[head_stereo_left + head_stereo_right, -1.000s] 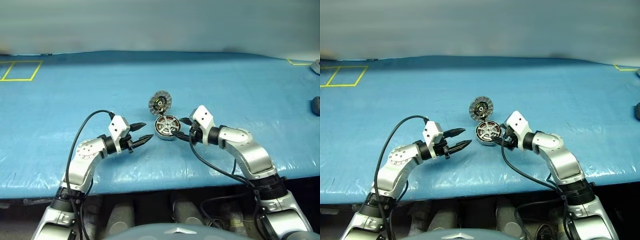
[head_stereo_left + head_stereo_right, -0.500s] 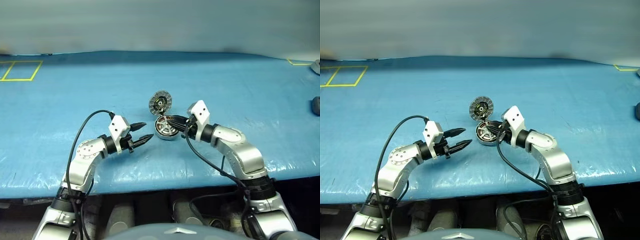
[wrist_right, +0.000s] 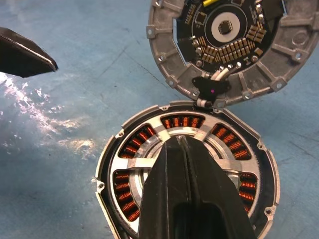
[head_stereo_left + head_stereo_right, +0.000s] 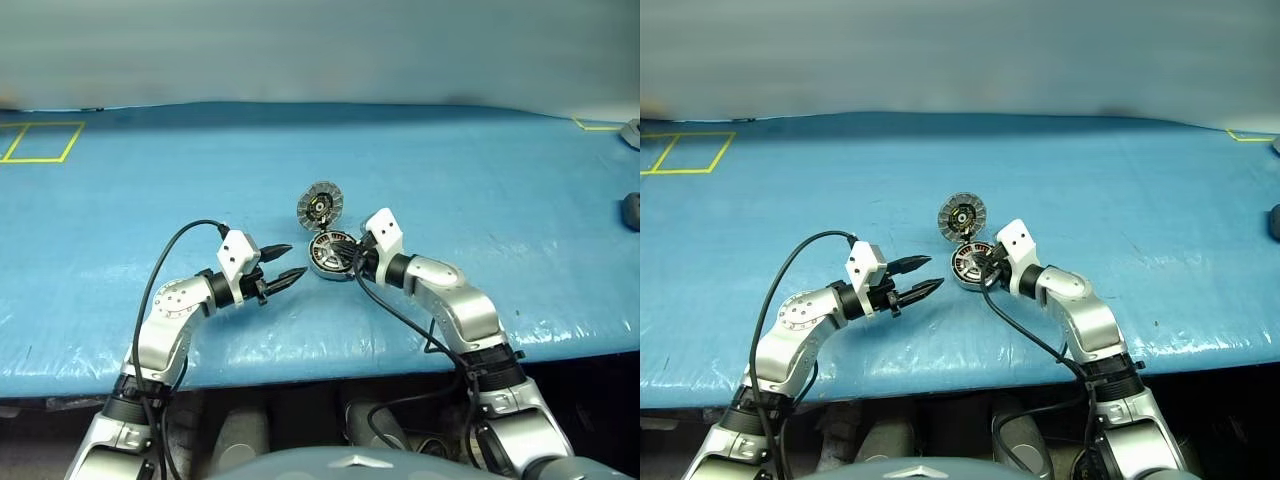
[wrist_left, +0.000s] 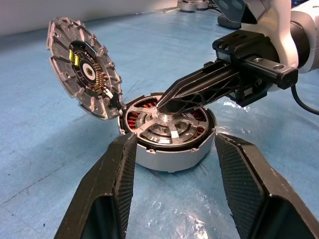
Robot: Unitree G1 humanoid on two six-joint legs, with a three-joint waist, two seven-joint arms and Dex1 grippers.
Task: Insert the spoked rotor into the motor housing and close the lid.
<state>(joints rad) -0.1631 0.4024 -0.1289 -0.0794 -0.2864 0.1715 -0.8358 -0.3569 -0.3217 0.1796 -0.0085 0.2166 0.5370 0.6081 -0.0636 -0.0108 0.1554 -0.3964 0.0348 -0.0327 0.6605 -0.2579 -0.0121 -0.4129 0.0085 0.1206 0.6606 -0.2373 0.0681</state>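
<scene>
Left wrist view, right gripper (image 5: 162, 105) tips on spoked rotor (image 5: 167, 125)

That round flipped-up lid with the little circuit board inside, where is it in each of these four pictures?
Left eye view: the lid stands centre, just behind the motor housing.
Right eye view: centre, behind the housing.
Left wrist view: upper left, tilted open.
Right wrist view: along the top, right of centre.
Shared landmark: the copper-wound housing that it hinges on.

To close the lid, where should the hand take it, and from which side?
Take the lid at its free top rim, opposite the hinge, coming from behind its plain outer face. It stands tilted open over the motor housing, hinged at its lower edge, so the top rim gives most leverage. The right hand, shut, rests on the spoked rotor.
</scene>
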